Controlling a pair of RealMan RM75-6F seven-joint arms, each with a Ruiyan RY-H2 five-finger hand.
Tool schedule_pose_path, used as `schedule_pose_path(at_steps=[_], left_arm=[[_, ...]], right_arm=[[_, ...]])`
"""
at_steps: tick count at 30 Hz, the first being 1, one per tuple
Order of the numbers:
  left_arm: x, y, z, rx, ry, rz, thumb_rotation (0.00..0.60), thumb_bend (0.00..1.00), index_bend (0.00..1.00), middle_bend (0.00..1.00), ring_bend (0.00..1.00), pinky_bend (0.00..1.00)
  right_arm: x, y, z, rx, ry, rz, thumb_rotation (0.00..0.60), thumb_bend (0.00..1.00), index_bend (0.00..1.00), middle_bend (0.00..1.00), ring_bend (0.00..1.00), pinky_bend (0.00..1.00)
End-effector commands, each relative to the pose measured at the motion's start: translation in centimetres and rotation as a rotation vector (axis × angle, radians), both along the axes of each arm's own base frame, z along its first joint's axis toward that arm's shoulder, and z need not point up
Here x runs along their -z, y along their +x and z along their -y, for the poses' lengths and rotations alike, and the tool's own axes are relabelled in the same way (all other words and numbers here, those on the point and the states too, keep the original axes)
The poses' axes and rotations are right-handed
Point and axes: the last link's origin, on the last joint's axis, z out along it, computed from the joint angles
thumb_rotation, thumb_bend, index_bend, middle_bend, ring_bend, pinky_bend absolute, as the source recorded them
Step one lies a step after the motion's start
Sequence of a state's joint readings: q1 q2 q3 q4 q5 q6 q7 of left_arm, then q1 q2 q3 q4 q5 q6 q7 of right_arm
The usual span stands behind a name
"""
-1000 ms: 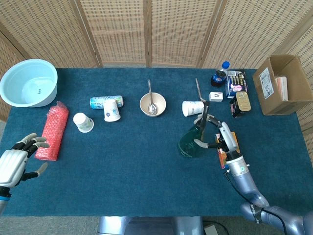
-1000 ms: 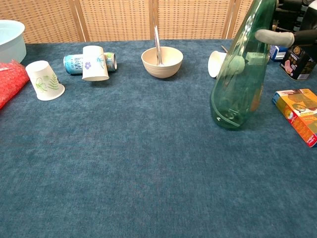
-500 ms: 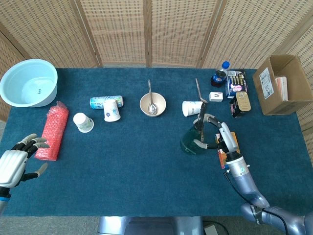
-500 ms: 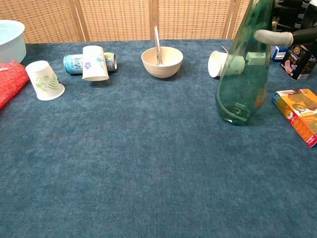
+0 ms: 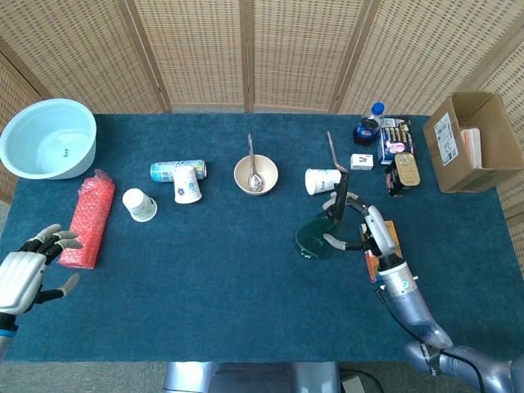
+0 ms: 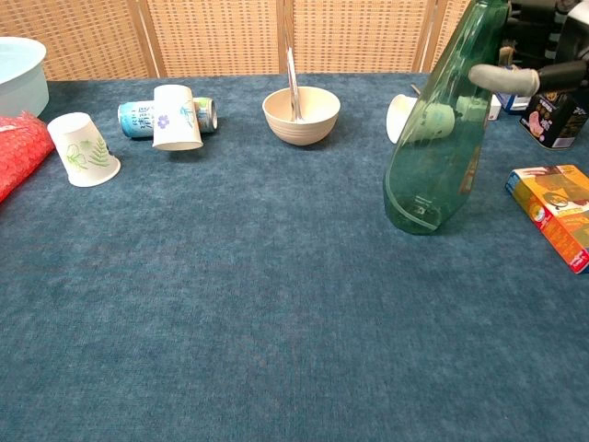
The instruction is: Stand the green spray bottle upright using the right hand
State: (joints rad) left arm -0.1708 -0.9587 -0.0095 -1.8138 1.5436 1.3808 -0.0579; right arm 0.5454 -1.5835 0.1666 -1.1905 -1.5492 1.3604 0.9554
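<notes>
Far left, your left hand (image 5: 29, 274) hovers at the table's edge, fingers spread, holding nothing, just beside the red bubble-wrap roll (image 5: 87, 219). Across the blue table (image 5: 205, 278), cups and the bowl (image 5: 255, 174) sit along the back. Right of centre, your right hand (image 5: 366, 229) grips the green spray bottle (image 6: 444, 129), fingers wrapped round its upper body; it leans right, base on the cloth, beside the orange box (image 6: 555, 214).

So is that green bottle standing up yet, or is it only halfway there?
Partly. The bottle is off its side, base down by the cloth, gripped by the right robot hand. It leans, top tilted to the right in the chest view. Left to do: straighten it, set it flat, let go.
</notes>
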Motion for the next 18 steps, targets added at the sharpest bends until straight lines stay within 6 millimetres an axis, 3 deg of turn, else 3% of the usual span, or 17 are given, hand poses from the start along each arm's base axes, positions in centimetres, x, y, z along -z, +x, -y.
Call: schedule_pose_path(at_steps=[1,10,18], left_arm=[[0.00,0.00,0.02,0.001,-0.001,0.000,0.600,0.37,0.32,0.27,0.15,0.24],[0.03,0.00,0.04,0.005,-0.003,0.004,0.600,0.37,0.32,0.27,0.15,0.24],[0.03,-0.06,0.09,0.007,-0.005,0.006,0.600,0.37,0.32,0.27,0.14,0.24]], right_arm=[[0.13,-0.03,-0.08,-0.005,0.001,-0.021,0.600,0.26,0.37,0.39,0.21,0.22],[0.07,0.30,-0.37,-0.027,-0.006,-0.062,0.600,0.26,0.33,0.36,0.18,0.17],[0.14,0.55,-0.65,-0.039,-0.008,-0.096,0.564,0.26,0.31,0.35,0.16,0.15]])
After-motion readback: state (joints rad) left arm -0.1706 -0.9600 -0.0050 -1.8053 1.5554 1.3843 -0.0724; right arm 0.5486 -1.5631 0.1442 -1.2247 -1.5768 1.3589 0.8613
